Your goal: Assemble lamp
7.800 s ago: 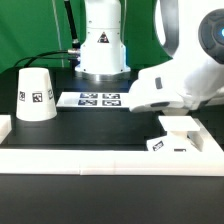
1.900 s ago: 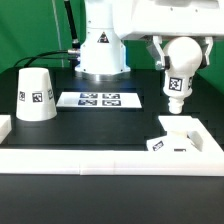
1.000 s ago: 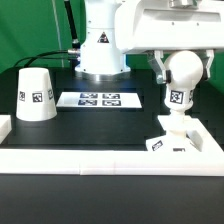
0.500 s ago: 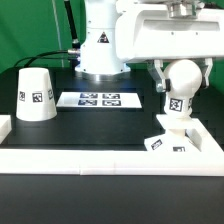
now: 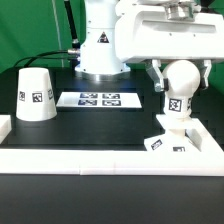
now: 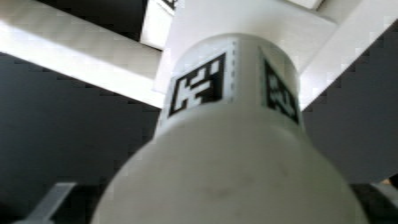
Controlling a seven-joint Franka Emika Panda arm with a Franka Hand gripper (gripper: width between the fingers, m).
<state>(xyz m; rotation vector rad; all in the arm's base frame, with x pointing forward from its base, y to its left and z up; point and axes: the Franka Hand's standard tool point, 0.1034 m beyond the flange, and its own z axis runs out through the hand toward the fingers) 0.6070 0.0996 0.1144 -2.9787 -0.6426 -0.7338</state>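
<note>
My gripper (image 5: 182, 74) is shut on the white bulb (image 5: 181, 82), fingers at either side of its ball, at the exterior view's right. The bulb hangs neck down, its tagged neck (image 5: 177, 105) right over the blocky base (image 5: 176, 137), which sits against the white rail near the front right. The neck's end seems to touch the base top. In the wrist view the bulb (image 6: 222, 150) fills the picture, its tagged neck pointing at the base (image 6: 231, 25); the fingers (image 6: 50, 203) show only at the edges. The cone shade (image 5: 36, 95) stands on the table at the exterior view's left.
The marker board (image 5: 100, 100) lies flat mid-table behind the bulb. A long white border rail (image 5: 90, 158) runs along the front with raised ends at left (image 5: 5, 128) and right. The robot's base (image 5: 100, 45) stands at the back.
I picked the bulb up and brought it upright, then lowered it toward the base. Over the last half second it has hardly moved.
</note>
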